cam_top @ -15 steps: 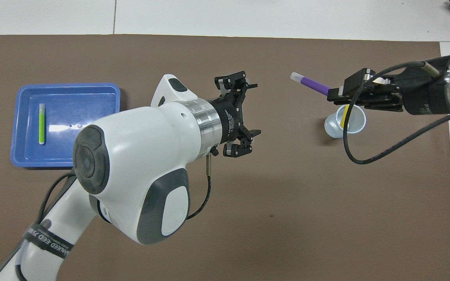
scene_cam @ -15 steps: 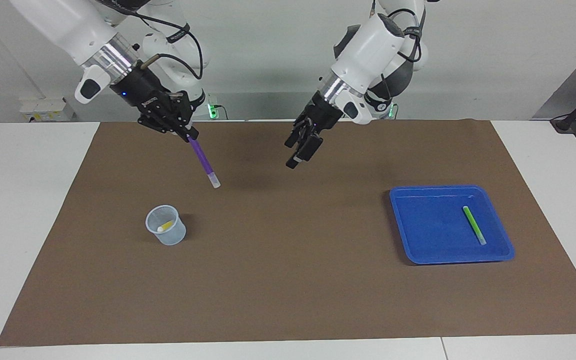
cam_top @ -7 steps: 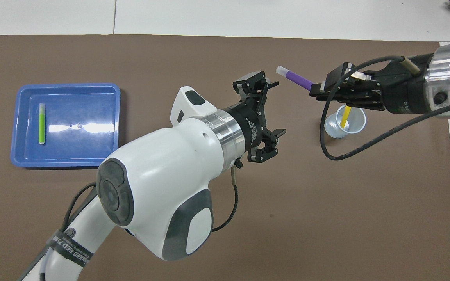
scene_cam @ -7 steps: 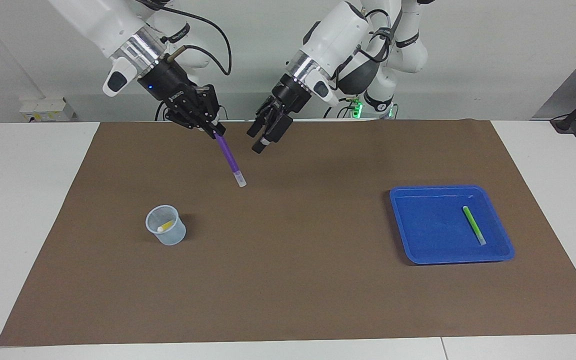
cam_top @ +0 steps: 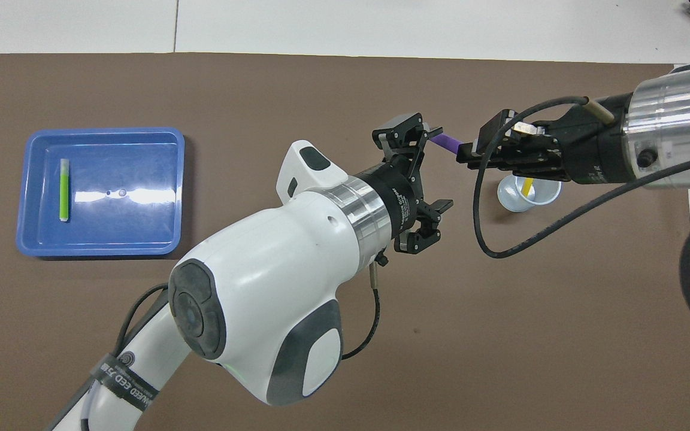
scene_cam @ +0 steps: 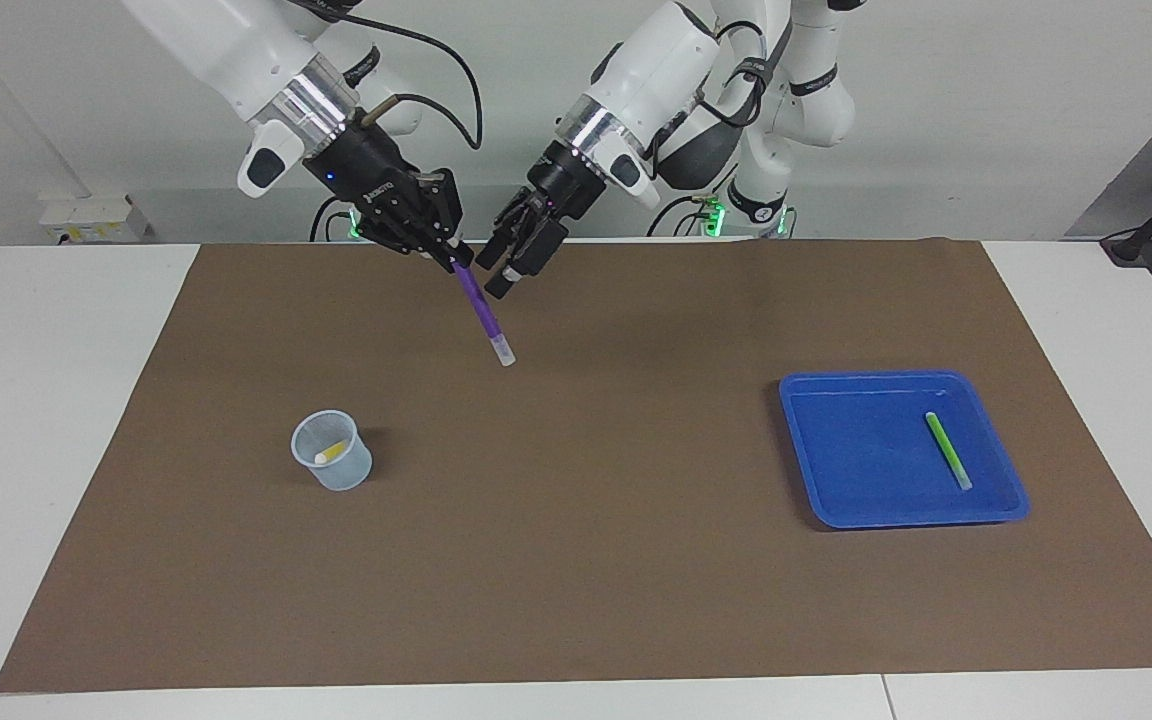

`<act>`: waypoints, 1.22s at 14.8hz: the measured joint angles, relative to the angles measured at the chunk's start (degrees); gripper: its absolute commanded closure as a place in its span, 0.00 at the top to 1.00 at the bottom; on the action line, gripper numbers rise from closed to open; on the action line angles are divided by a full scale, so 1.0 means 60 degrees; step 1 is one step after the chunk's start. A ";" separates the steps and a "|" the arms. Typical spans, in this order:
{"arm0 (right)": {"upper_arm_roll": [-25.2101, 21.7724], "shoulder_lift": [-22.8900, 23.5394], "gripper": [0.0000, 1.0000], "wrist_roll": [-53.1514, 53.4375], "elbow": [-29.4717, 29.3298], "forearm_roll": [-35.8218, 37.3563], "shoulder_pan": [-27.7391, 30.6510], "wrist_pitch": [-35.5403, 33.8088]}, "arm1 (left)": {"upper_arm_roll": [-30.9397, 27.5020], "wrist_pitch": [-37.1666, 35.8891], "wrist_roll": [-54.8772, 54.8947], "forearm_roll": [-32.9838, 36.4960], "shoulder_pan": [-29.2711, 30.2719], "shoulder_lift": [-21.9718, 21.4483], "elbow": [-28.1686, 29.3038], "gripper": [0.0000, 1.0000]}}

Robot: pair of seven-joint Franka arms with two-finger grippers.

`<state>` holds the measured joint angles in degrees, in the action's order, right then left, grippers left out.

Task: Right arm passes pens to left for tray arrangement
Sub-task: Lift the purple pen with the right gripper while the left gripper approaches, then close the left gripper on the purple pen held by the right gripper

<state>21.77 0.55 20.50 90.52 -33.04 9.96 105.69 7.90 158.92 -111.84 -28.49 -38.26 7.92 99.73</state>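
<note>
Holding purple pen by top end, right gripper clamped, tip slanting free for handover; left gripper spread wide alongside shaft. Green pen in blue tray.

A robotics lab bench, that's where you're working.

You've got two white arms mounted at the far edge of a plain white table, a brown mat laid flat as a work surface, bare pale walls, loose cabling and green status lights glowing at the bases: no home clutter, pure test rig.
</note>
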 measured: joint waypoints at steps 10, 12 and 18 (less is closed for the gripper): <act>0.0003 0.0000 0.00 -0.1561 -0.0007 0.0451 -0.0017 -0.0572 | -0.0011 0.0011 -0.0006 0.0000 -0.0002 0.0125 0.0002 0.78; 0.0006 0.0000 0.00 -0.1788 -0.0008 0.0618 -0.0021 -0.0584 | -0.0011 0.0043 -0.0007 0.0000 -0.0002 0.0201 0.0002 0.74; 0.0018 0.0000 0.00 -0.1908 -0.0019 0.0847 -0.0256 -0.0590 | -0.0011 0.0187 -0.0006 0.0000 -0.0042 0.0543 -0.0063 0.66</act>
<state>21.88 0.55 9.05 90.40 -27.96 8.43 102.15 7.83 160.04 -111.88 -28.49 -38.51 11.17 99.35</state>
